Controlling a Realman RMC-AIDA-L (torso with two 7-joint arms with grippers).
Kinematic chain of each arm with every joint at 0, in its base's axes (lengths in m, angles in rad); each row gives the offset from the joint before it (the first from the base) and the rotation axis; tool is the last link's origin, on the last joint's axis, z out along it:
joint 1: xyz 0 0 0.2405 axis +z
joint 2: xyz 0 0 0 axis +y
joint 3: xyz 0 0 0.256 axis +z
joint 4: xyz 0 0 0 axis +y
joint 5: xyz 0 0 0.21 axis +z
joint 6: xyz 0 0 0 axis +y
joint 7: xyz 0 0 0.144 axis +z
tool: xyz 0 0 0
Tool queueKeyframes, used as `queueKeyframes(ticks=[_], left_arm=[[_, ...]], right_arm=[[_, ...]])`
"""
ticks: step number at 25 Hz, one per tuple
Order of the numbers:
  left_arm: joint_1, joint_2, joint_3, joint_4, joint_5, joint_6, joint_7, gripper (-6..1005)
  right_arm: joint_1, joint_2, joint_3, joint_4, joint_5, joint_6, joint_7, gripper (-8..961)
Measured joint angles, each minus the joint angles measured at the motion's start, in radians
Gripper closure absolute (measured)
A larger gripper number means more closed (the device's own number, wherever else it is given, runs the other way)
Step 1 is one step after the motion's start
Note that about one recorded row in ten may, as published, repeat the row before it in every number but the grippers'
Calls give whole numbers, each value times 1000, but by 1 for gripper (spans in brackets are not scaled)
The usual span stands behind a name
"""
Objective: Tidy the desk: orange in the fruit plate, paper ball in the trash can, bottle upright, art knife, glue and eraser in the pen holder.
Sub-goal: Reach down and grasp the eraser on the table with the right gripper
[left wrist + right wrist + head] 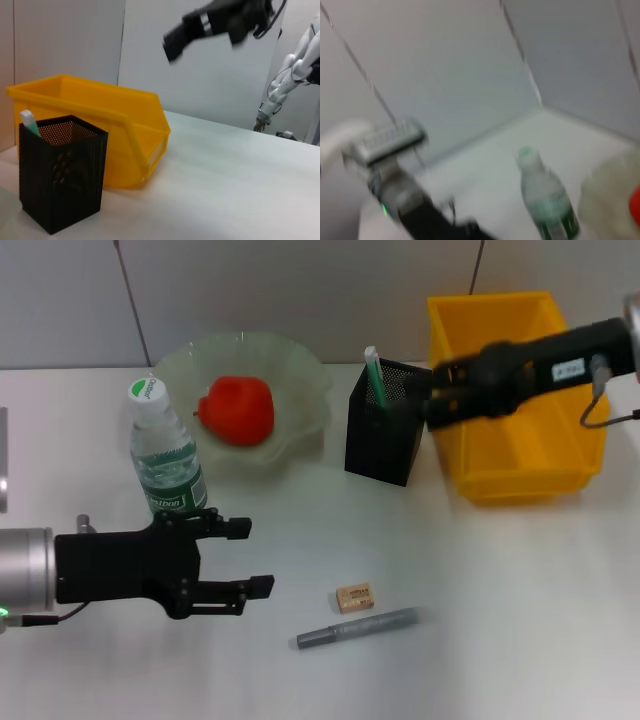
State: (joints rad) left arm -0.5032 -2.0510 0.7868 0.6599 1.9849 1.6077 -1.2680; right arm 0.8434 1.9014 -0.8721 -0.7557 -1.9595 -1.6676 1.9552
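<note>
**Desk:** What lies on the white counter [520,620]?

**Photographer:** A pale green glass fruit plate [300,390] with a ruffled, wavy rim stands at the back, and the smooth red-orange orange [238,410] sits inside it. Just in front of the plate's left edge, the clear plastic bottle [165,462] stands upright, its long axis vertical, white-and-green cap on top, dark green label around the body.

**Desk:** And to the right?

**Photographer:** The black metal-mesh pen holder [385,430], square in section, with a green-and-white stick [375,376] leaning out of it. Just beside it is the bright yellow plastic trash can [520,465], rectangular with sloping walls.

**Desk:** The small items?

**Photographer:** Near the front, the tan block eraser [355,597] lies flat, its long side running left to right. Just beside it, closer to the robot, lies a slim grey art knife [358,627], long axis also left to right and tilted slightly, the darker end pointing left.

**Desk:** The arms?

**Photographer:** The left gripper [250,558] hovers low at the front left, in front of the bottle, jaws spread apart and holding nothing. The right gripper [432,405] is raised between the pen holder's rim and the trash can; whether its jaws are parted or closed cannot be told.
</note>
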Motion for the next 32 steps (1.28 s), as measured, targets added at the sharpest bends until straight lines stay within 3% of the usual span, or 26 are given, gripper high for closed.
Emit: queueKeyframes(ticks=[4, 8, 17, 24, 32], left_arm=[[5, 23, 0, -5, -1, 35, -1, 198], [19, 50, 3, -8, 12, 56, -1, 198], [81, 119, 1, 8, 19, 107, 9, 198], [114, 156, -23, 24, 18, 132, 18, 198], [119, 154, -69, 29, 19, 181, 25, 198]], right_arm=[[84, 21, -11, -20, -203, -27, 40, 194], [161, 57, -83, -13, -335, -19, 83, 194], [270, 173, -196, -3, -583, 70, 163, 193], [319, 183, -286, 72, -600, 138, 217, 193], [316, 185, -403, 85, -548, 174, 155, 194]])
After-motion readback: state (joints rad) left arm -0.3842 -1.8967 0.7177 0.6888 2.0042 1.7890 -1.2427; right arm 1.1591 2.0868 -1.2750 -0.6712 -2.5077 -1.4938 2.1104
